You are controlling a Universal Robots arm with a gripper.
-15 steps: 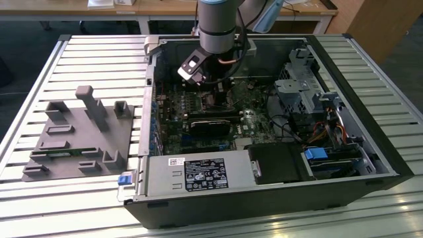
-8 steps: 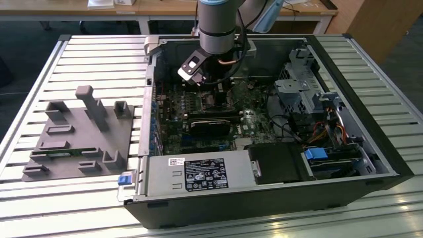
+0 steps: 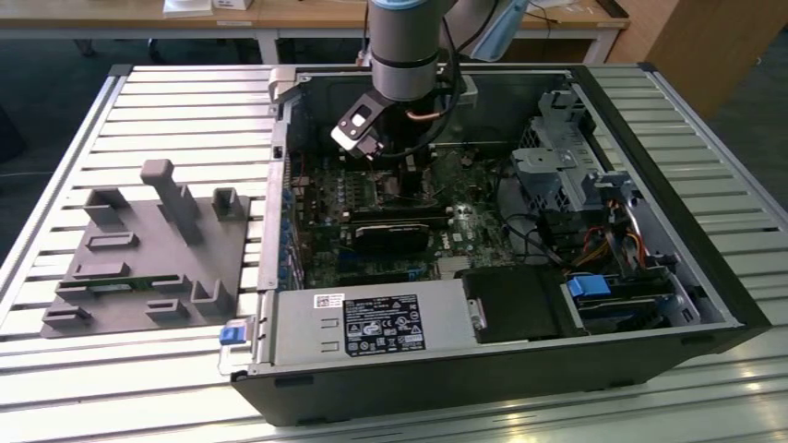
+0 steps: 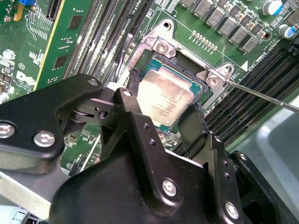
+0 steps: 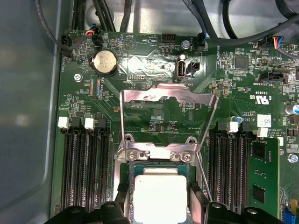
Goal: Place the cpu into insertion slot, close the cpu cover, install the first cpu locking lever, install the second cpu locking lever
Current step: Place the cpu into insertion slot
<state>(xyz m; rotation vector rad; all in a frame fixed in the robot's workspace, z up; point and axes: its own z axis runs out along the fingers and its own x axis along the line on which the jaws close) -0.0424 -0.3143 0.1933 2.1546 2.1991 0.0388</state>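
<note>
Gripper (image 4: 162, 99): jaws wide open, beside two opposite edges of the cpu
Cpu: at the slot (image 4: 184, 69), seated or just above it
Handling: likely light, stiff, smooth-topped; underside probably fragile, so the edges are the place to hold
Around: cover (image 5: 163, 94) stands open beside the slot; lever (image 4: 261, 95) lies alongside; memory slots (image 5: 84, 172) flank both sides

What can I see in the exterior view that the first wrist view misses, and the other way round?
Exterior view: the whole open computer case, its grey power supply, the arm reaching in, and a grey parts tray.
First wrist view: the cpu in the insertion slot, the cpu cover swung open, a coin battery.
Both: the green motherboard.
</note>
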